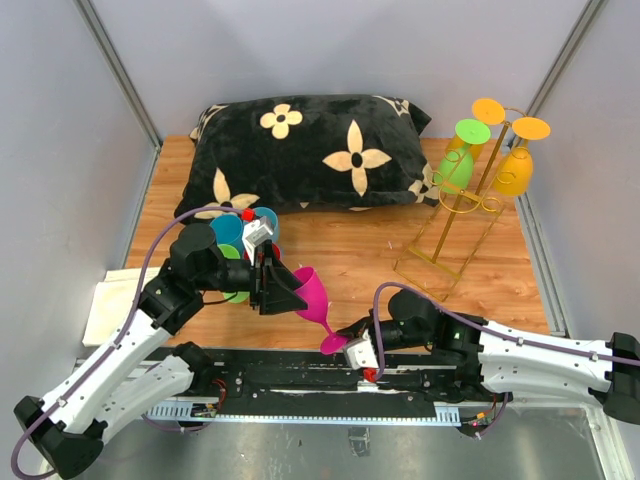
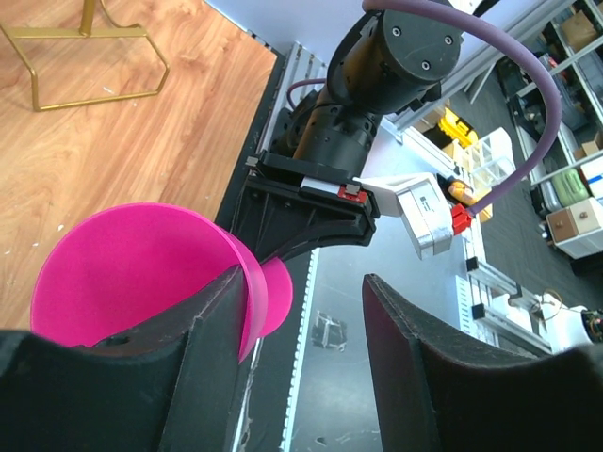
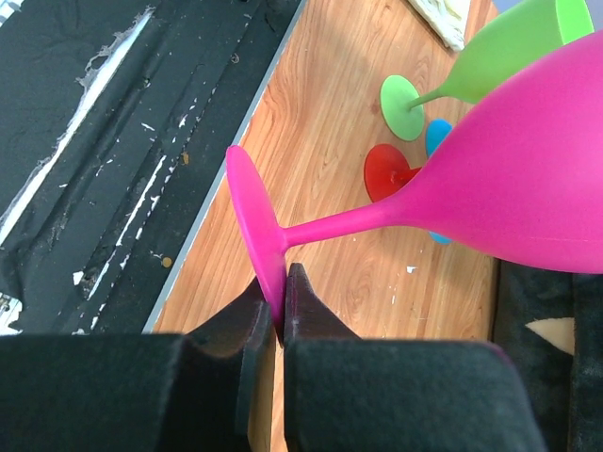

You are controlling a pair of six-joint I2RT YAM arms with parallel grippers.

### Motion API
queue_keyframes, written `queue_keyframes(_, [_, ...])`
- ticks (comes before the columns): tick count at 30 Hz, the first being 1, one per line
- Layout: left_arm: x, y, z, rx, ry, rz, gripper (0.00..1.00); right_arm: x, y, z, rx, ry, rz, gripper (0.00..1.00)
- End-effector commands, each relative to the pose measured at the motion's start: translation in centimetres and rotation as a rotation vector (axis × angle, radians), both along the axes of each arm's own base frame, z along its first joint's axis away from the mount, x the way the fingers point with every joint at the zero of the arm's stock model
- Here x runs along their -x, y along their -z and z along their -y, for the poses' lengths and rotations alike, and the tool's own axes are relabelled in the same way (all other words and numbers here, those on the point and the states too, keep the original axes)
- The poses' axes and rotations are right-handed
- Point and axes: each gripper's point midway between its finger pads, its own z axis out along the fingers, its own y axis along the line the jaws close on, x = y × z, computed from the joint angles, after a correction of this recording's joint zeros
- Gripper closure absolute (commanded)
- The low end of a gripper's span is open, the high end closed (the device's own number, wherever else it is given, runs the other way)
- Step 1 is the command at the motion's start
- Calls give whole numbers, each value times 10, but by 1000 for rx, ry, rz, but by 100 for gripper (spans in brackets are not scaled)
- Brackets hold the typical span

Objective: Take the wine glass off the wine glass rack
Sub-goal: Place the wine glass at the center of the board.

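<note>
A pink wine glass [image 1: 312,293] hangs tilted over the table's near edge, bowl to the left and foot to the right. My right gripper [image 1: 346,346] is shut on the rim of its foot [image 3: 254,221], the disc pinched between both fingers [image 3: 281,301]. My left gripper [image 1: 287,294] is open at the bowl's mouth [image 2: 141,273]; its left finger [image 2: 212,330] lies against the bowl's rim and the right finger stands apart. The gold wine glass rack [image 1: 440,250] stands at the far right with a green glass [image 1: 460,165] and orange glasses [image 1: 512,170] hanging upside down on it.
A black flowered pillow [image 1: 310,150] fills the back of the table. Blue, red and green glasses [image 1: 245,235] cluster behind my left arm; the green one [image 3: 509,47] and the red foot [image 3: 386,174] show in the right wrist view. A white cloth [image 1: 110,310] lies at left.
</note>
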Motion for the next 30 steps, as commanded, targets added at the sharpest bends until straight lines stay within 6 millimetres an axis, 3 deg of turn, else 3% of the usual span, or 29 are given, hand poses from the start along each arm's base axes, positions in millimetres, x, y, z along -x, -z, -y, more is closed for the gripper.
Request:
queue_keyframes(1, [27,-2,2,-1,134,-33,47,-27,-16,-2,-59,140,38,98])
queue_keyframes(10, [25,7,1,-38,123,-48,49,-32,-18,2,-73,172,61,98])
queue_keyframes(18, [19,15,2,-77,100,-58,53,-10,-26,0,-134,49,53,98])
queue_keyframes(24, [23,11,2,-71,121,-47,55,-24,-16,9,-87,130,75,98])
queue_keyframes(30, [26,16,3,-85,135,-47,57,-43,-22,15,-103,239,118,97])
